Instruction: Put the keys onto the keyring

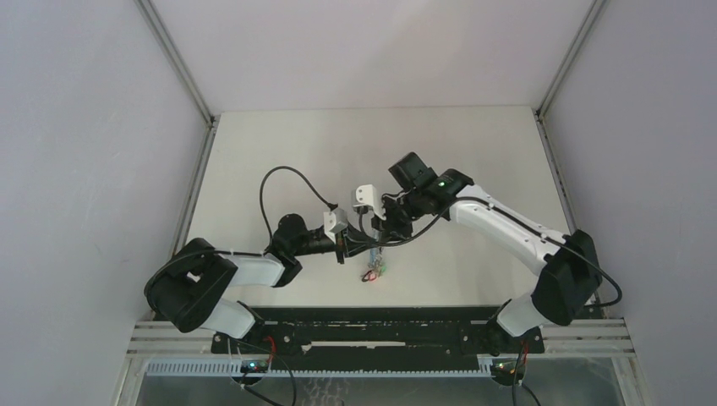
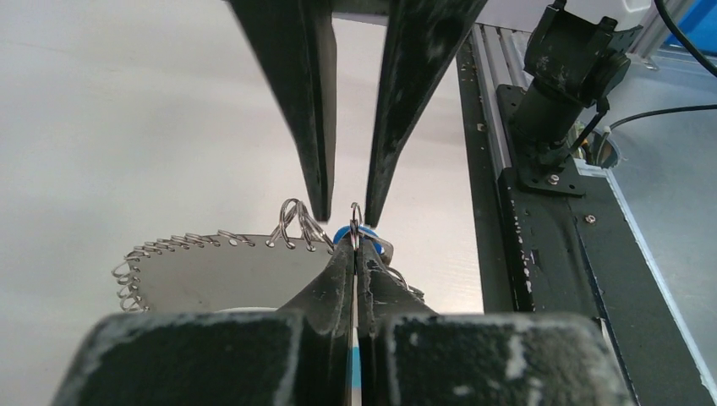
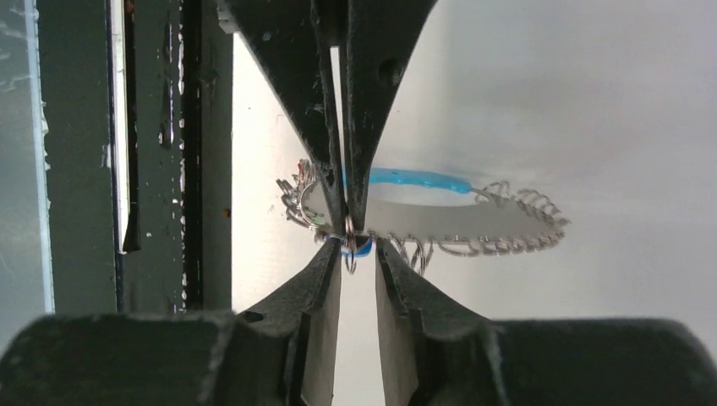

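Observation:
My left gripper (image 1: 362, 244) is shut at mid-table. In the left wrist view its tips (image 2: 355, 247) pinch a small silver split ring, with the dark-blue head of the key (image 2: 369, 231) right at them. The keyring (image 2: 177, 245), a flat grey metal plate with many small rings through its edge, runs off to the left from there. Its coloured bits (image 1: 374, 269) hang below both grippers. My right gripper (image 1: 383, 235) faces the left one. It is open, and its fingertips (image 3: 359, 251) stand either side of the split ring and the blue key head (image 3: 363, 247). The plate (image 3: 507, 241) stretches to the right.
A light-cyan plastic piece (image 3: 414, 179) lies behind the plate. The black and aluminium rail (image 2: 507, 211) and the right arm's base (image 2: 566, 76) line the near edge. White walls enclose the table (image 1: 279, 152) on three sides.

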`<move>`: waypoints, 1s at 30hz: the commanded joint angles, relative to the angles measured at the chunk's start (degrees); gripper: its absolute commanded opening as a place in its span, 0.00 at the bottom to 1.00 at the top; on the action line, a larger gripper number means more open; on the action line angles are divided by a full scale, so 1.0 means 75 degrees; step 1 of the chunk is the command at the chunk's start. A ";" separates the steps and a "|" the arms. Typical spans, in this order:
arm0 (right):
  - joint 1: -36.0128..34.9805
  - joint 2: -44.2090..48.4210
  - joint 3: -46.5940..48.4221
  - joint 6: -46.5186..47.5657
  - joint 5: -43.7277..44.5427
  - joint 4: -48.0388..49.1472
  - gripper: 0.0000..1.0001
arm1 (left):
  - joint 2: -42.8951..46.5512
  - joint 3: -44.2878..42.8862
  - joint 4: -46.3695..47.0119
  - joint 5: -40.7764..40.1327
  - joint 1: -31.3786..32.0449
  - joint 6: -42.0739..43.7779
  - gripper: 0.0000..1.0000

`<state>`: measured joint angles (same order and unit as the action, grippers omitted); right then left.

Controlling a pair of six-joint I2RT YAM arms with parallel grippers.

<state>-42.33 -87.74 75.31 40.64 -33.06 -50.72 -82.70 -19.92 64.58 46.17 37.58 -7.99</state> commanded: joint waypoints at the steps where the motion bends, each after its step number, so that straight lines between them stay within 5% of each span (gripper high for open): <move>1: 0.0510 0.1140 -0.0512 -0.0513 -0.0601 0.0997 0.24 | 0.0116 -0.0156 0.0944 -0.0233 0.0040 -0.0054 0.00; 12: 0.1644 0.1621 -0.2069 -0.1704 -0.2806 0.2902 0.27 | 0.0084 0.0013 0.1404 -0.0434 0.0033 -0.0189 0.00; 23: 0.1764 0.1100 -0.2225 -0.2057 -0.3315 0.3511 0.28 | 0.0107 0.0035 0.1490 -0.0404 0.0039 -0.0224 0.00; 30: 0.1770 0.0965 -0.2225 -0.1882 -0.3369 0.3271 0.11 | 0.0118 0.0044 0.1520 -0.0420 0.0039 -0.0243 0.00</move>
<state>-29.32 -80.71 58.46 26.02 -56.23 -27.05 -82.72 -19.88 70.70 43.68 37.60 -9.04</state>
